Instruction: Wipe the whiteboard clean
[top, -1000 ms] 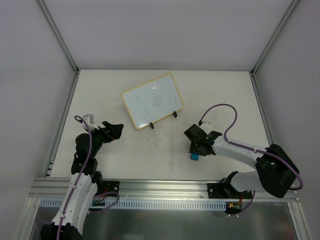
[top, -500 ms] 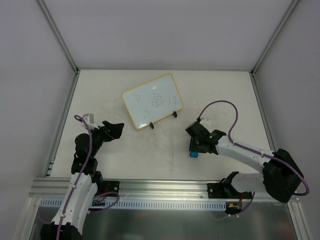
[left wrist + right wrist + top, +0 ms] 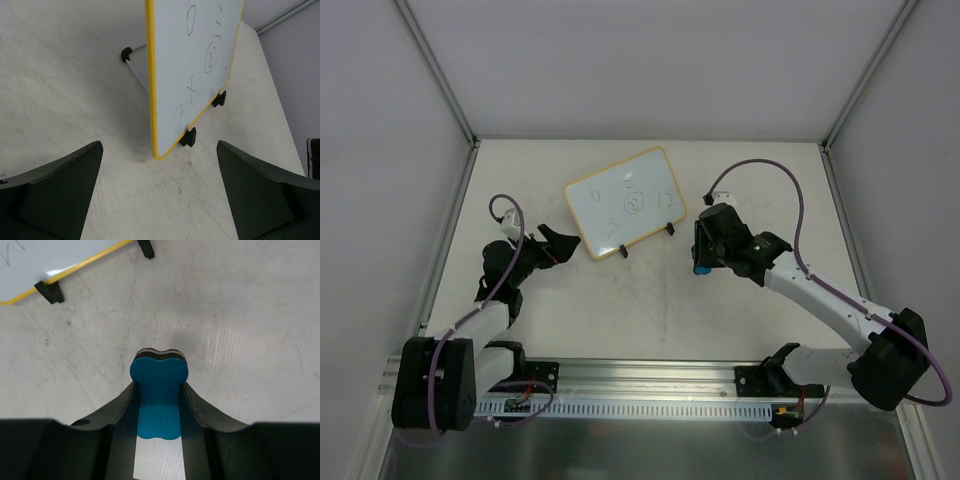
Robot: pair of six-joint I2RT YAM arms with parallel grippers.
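Note:
The whiteboard [image 3: 626, 202] stands tilted on two black clip feet at mid-table, with faint pen marks on its face; it also shows in the left wrist view [image 3: 192, 65] and as a corner in the right wrist view [image 3: 45, 257]. My right gripper [image 3: 701, 262] hangs just right of the board's near right foot, shut on a blue eraser block [image 3: 159, 392] [image 3: 700, 268] lifted off the table. My left gripper [image 3: 563, 243] is open and empty, its fingertips close to the board's near left corner; in its wrist view [image 3: 160, 172] that yellow corner lies just ahead.
Aluminium frame posts and white walls bound the table [image 3: 650, 310] on the left, right and back. A metal rail [image 3: 650, 378] runs along the near edge by the arm bases. Purple cables loop above both arms.
The right gripper lifted the blue eraser and carried it up and back toward the board's right foot. The left arm stretched forward, its open gripper nearer the board's near left corner.

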